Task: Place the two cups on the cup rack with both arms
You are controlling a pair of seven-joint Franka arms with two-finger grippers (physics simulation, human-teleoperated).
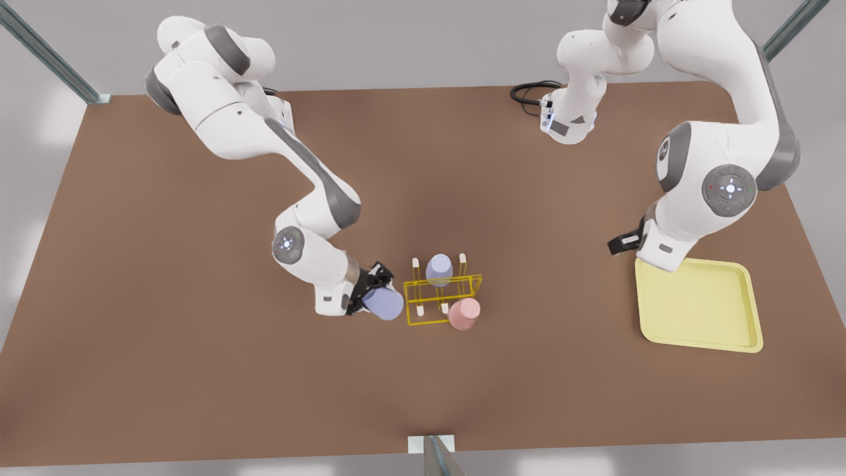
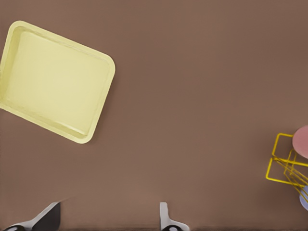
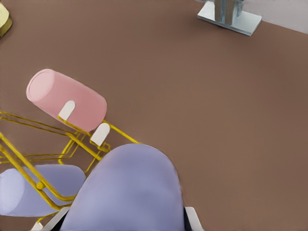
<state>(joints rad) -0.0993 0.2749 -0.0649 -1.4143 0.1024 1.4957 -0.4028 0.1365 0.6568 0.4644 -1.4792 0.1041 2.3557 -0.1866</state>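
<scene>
Right gripper (image 1: 371,291), arm reaching low, clamps a lavender cup (image 1: 383,303) beside the rack (image 1: 441,299); left gripper (image 2: 108,219) seemingly spread, raised.

Two bulky white arms, built of rounded glossy shells with dark grey bands at the joints. Round grey caps on the elbows, each with a small glowing white-blue light ring at the centre; a tiny red dot beside the ring on the arm at the front view's right. Black looped cable beside that arm's base. Small blue lights on the base block. Blocky white wrists ending in small black grippers (image 1: 373,291), pale grey fingertips (image 2: 166,216).
</scene>
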